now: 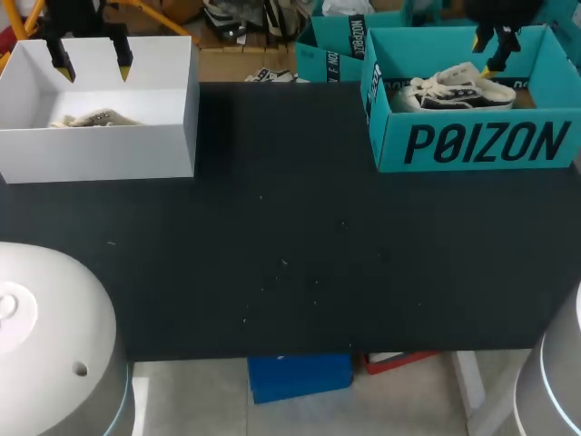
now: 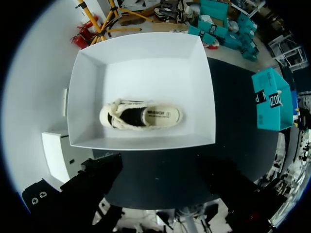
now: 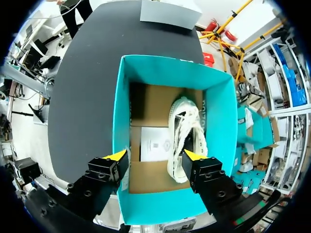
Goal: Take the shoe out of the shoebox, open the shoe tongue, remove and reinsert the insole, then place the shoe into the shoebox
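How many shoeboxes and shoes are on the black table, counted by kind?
Shoeboxes: 2, the white shoebox and the teal shoebox.
Shoes: 2, the cream shoe inside the white one and the dark-and-white shoe inside the teal one.
Total: 4.

A white box point(image 1: 100, 150) holding a pale shoe point(image 1: 95, 118) sits at the table's point(image 1: 290, 254) far-left corner, a teal box point(image 1: 481, 143) holding a dark-and-white shoe point(image 1: 463, 91) at its far-right.

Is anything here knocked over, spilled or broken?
Nothing stands out. The white box holds a cream shoe and the teal box a white shoe, both boxes upright. Only a few pale specks dot the table.
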Robot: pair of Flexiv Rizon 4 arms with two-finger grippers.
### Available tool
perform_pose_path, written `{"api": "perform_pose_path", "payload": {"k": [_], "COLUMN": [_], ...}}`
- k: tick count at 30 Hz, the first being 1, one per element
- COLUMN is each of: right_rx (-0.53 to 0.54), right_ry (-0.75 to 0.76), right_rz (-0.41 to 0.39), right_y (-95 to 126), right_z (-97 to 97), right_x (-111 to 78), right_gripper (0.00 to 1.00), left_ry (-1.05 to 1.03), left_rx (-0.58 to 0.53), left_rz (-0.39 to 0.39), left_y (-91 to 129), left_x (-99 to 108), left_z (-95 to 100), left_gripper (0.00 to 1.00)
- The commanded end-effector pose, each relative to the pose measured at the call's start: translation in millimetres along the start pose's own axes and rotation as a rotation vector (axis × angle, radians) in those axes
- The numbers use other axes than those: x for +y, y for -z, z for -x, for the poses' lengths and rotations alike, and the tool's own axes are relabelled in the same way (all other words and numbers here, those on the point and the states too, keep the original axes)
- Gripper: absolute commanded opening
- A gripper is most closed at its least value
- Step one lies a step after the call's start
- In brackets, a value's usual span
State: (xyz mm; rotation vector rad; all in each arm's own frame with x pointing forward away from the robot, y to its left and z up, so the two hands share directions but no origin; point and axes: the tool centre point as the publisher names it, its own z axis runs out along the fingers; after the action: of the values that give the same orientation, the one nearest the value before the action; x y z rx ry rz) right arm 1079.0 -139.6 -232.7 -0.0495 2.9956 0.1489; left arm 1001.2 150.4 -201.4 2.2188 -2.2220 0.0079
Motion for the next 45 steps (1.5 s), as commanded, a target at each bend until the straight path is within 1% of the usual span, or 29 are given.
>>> {"api": "perform_pose_path", "payload": {"k": [1, 6, 7, 8, 9, 18, 21, 23, 30, 35, 41, 45], "right_rx": [0.055, 0.059, 0.059, 0.06, 0.061, 0.085, 0.092, 0.101, 0.114, 0.122, 0.151, 0.16], "right_ry": [0.001, -0.002, -0.003, -0.004, -0.005, -0.027, -0.028, -0.031, -0.034, -0.032, -0.048, -0.056], "right_rz": [0.001, -0.006, -0.007, -0.009, -0.013, -0.018, -0.016, -0.017, -0.021, -0.022, -0.031, -0.033], "right_y": [-22, -44, -49, -53, -57, -94, -105, -114, -130, -140, -156, -163], "right_z": [22.6, 32.8, 34.7, 36.4, 37.6, 43.4, 45.8, 47.3, 54.2, 58.6, 53.0, 48.5], "right_x": [2.9, 1.4, 1.1, 0.6, -0.3, -11.8, -16.0, -20.5, -27.3, -29.7, -33.3, -33.6], "right_gripper": [0.66, 0.64, 0.61, 0.5, 0.48, 0.49, 0.47, 0.49, 0.5, 0.49, 0.46, 0.47], "left_ry": [0.0, 0.0, 0.0, 0.0, 0.0, 0.0, 0.0, 0.0, 0.0, 0.0, 0.0, 0.0], "left_rx": [-0.002, -0.002, -0.002, -0.002, -0.002, -0.002, -0.002, -0.002, -0.002, -0.002, -0.002, -0.002], "left_rz": [0.002, 0.002, 0.002, 0.002, 0.002, 0.002, 0.002, 0.002, 0.002, 0.002, 0.002, 0.002], "left_y": [1, 1, 1, 1, 1, 1, 1, 1, 1, 1, 1, 1], "left_x": [1, 1, 1, 1, 1, 1, 1, 1, 1, 1, 1, 1], "left_z": [0.0, 0.0, 0.0, 0.0, 0.0, 0.0, 0.0, 0.0, 0.0, 0.0, 0.0, 0.0], "left_gripper": [1.0, 1.0, 1.0, 1.0, 1.0, 1.0, 1.0, 1.0, 1.0, 1.0, 1.0, 1.0]}}
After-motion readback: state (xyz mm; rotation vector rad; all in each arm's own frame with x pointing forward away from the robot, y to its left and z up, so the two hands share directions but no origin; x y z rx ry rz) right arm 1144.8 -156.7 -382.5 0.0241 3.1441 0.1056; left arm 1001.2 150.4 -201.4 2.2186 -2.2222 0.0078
